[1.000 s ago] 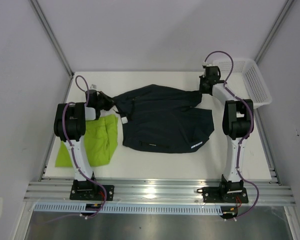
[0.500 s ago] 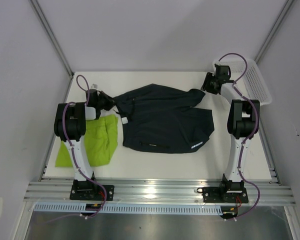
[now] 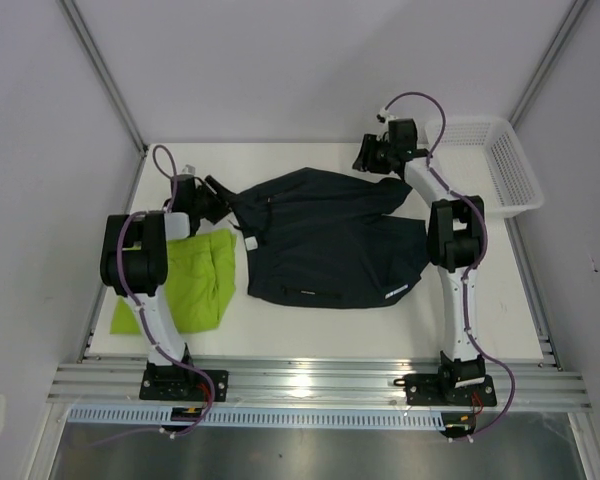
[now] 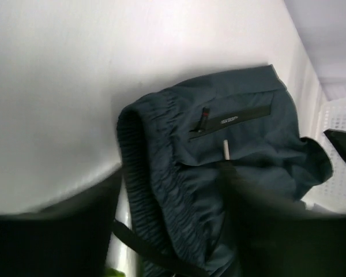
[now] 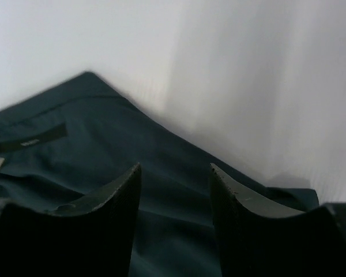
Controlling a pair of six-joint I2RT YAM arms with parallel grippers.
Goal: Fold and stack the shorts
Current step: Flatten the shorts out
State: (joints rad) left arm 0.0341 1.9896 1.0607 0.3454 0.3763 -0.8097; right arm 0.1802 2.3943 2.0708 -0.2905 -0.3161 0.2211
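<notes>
The dark navy shorts [image 3: 325, 240] lie spread flat mid-table, waistband to the left. Beside them at the left, partly under the left arm, lie the lime green shorts [image 3: 195, 280]. My left gripper [image 3: 218, 197] is open at the waistband corner. In the left wrist view its blurred fingers [image 4: 63, 231] stand apart on either side of the gathered waistband [image 4: 155, 190] of the navy shorts [image 4: 242, 138]. My right gripper [image 3: 368, 160] is open and hovers over the back edge of the navy shorts [image 5: 75, 150]. Nothing lies between its fingers [image 5: 112, 208].
A white mesh basket [image 3: 500, 165] stands at the back right corner and also shows in the left wrist view [image 4: 340, 118]. Bare white table [image 3: 310, 160] runs along the back, walls close to both sides.
The left gripper has opened and let go of the waistband. The right gripper has opened, released the shorts' leg, and swung from near the basket leftward over the shorts' back edge.
</notes>
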